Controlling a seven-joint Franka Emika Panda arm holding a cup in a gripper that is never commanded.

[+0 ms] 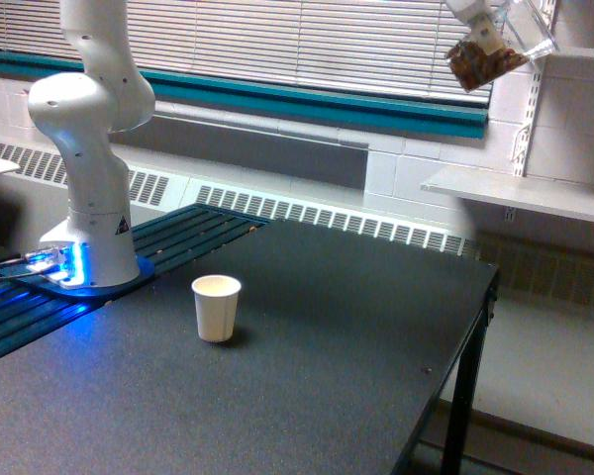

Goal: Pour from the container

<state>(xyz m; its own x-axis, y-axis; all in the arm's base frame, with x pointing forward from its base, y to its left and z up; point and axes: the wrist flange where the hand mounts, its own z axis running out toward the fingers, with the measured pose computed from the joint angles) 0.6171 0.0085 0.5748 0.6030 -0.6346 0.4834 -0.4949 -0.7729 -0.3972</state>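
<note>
Top edge cutting off most of the gripper (480,18), only a pale sliver showing at the upper part of the exterior view's right, so finger spread impossible to read; upper arm links also out of frame, just the white base column (87,148) rising on the exterior view's left. Contents of the paper cup (216,308) hidden behind its rim from this angle. Down below, a dark speckled table (307,376), broad and flat, black leg (458,421) dropping at its far-right corner. Blue glow at the foot of the base, spilling over a slatted dark panel (193,233) beside it. Behind, pale horizontal blinds (307,45) over a teal sill band (277,97), long radiator grille (307,213) under it, white block wall, and a light shelf (525,193) on a slotted rail at the exterior view's right. Now the tool end: clear container (490,54) held high in the upper right, tilted well off upright, brown nut-like pieces heaped in its lower end, pressed up against that pale sliver of gripper, evidently carried there. Container well apart from the small white paper cup, which stands upright on the table nearer the base, far below and toward the exterior view's left.
</note>
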